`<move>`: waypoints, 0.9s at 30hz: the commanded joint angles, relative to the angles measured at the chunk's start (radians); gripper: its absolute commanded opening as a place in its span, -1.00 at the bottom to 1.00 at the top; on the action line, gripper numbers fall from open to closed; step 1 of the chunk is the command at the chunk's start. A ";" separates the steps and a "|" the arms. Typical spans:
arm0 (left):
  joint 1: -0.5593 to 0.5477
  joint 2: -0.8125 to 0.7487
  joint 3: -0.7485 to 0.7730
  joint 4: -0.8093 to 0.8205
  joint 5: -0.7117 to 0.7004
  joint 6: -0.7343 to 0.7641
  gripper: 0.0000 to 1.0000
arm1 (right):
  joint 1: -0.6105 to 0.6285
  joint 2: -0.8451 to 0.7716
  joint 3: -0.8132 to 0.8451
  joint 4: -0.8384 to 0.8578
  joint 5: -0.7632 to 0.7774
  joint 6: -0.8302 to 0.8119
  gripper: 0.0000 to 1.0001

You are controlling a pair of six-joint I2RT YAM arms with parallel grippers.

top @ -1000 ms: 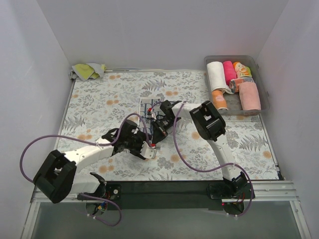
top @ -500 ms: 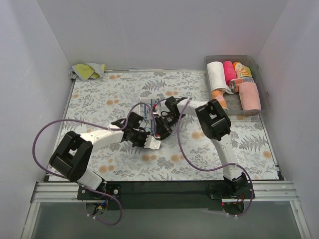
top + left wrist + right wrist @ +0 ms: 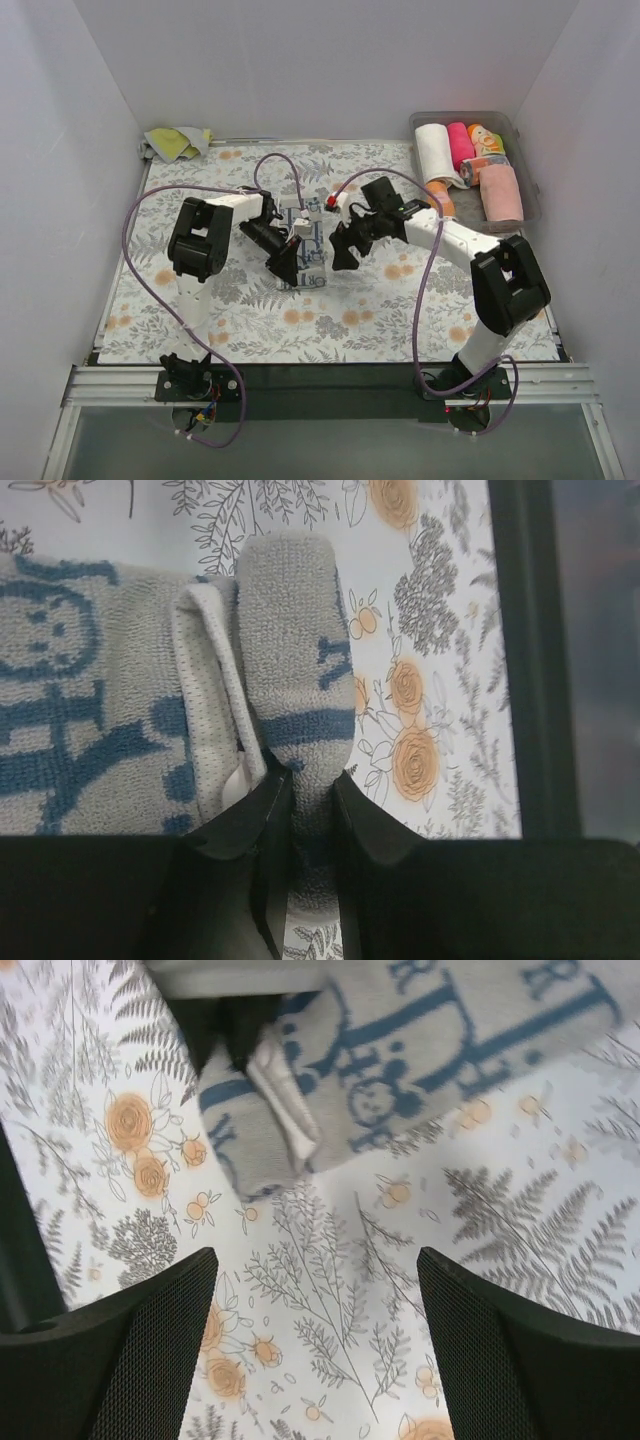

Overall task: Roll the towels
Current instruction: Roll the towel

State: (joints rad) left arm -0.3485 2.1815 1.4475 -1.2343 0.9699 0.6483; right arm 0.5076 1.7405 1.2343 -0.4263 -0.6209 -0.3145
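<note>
A grey towel with blue print (image 3: 314, 258) lies at the middle of the flowered table, its near end folded over into a small roll. My left gripper (image 3: 289, 266) is shut on that rolled end; in the left wrist view the grey fold (image 3: 295, 660) runs up from between the gripper's (image 3: 300, 792) black fingers (image 3: 240, 820). My right gripper (image 3: 345, 251) hovers just right of the towel, open with nothing in it. Its wrist view shows the towel's rolled corner (image 3: 262, 1125) beyond the gripper (image 3: 315, 1265), with bare tablecloth between the pads (image 3: 150, 1340).
A clear bin (image 3: 529, 190) at the back right holds several rolled towels, white (image 3: 434, 152), pink (image 3: 460, 143) and others. A crumpled yellow-green cloth (image 3: 178, 141) lies at the back left corner. The table's dark front edge (image 3: 520, 660) shows at the right of the left wrist view.
The left arm turned at the towel and shut on its rolled end. The right gripper let go of the towel, opened and drew back to the right.
</note>
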 commanded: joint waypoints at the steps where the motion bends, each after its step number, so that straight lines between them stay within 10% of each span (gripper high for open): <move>1: 0.019 0.141 0.092 -0.159 -0.020 0.054 -0.65 | 0.146 -0.084 -0.093 0.176 0.133 -0.133 0.47; 13: 0.039 0.215 0.128 -0.156 -0.054 0.054 -0.55 | 0.396 0.053 -0.223 0.512 0.322 -0.417 0.35; 20: 0.074 0.158 0.143 -0.104 -0.002 0.028 -0.30 | 0.401 0.083 -0.227 0.390 0.253 -0.440 -0.97; 27: 0.170 -0.194 -0.054 0.089 0.029 -0.022 0.15 | 0.341 0.073 -0.096 0.048 0.038 -0.312 -0.97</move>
State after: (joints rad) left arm -0.2485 2.1921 1.4769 -1.3724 1.0565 0.6285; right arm 0.8764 1.8133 1.0779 -0.1242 -0.4328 -0.7071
